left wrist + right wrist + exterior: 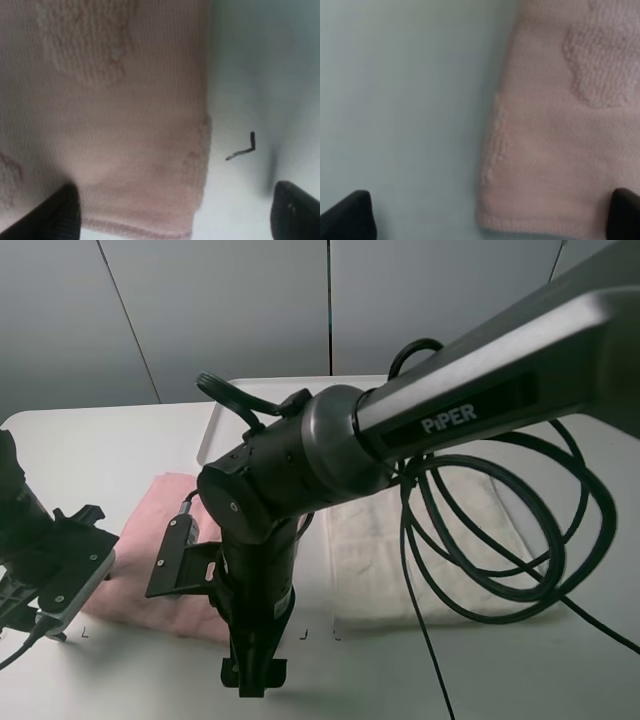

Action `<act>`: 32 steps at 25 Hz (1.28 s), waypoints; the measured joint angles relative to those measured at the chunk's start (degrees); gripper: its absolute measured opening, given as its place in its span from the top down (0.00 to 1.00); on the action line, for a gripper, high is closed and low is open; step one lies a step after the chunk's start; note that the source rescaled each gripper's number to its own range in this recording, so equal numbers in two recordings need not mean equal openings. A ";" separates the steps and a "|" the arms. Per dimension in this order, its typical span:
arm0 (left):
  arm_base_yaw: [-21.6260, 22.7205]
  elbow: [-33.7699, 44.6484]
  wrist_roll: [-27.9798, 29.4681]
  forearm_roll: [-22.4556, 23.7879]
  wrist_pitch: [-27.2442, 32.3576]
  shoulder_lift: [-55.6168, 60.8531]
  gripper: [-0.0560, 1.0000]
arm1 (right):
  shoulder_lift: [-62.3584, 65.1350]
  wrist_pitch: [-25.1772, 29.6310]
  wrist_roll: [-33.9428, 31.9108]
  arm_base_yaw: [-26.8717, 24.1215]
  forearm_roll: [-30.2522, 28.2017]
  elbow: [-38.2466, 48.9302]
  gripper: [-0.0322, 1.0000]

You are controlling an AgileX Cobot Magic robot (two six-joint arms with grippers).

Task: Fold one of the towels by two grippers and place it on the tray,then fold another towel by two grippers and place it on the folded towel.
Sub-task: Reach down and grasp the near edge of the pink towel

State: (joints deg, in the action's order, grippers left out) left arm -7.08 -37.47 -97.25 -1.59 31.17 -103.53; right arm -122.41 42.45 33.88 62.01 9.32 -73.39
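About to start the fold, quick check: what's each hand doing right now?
Left hand: open, empty, over the pink towel.
Right hand: open, empty.

A high camera looks down across the white table (100, 440), the right arm (470, 390) looming close to its lens, while both wrist cameras peer straight down, very near, at opposite corners of the pink towel (150, 530) that all three views share.

The right arm (500, 360) was thick, glossy black, lettered "PiPER" (448, 420) in white; black cables (410, 502) looped below that lettering; the right gripper (253, 680), lower left of it, was black.
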 joint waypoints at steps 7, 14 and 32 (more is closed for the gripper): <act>0.00 0.00 0.11 0.00 -0.49 -0.13 0.01 | -1.32 -0.10 -2.43 0.12 -1.04 -0.55 0.00; 0.00 0.00 0.94 -0.20 -0.83 -0.13 0.01 | -1.71 -0.66 -5.55 0.21 -3.52 -0.64 0.16; 0.00 0.00 1.14 -2.21 -6.22 -0.49 0.01 | -2.09 -1.92 -7.07 0.10 -5.62 -1.01 0.96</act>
State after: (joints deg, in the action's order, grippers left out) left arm -7.08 -37.47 -96.11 -3.81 24.95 -104.02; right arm -124.50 40.53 26.81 62.12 3.70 -74.40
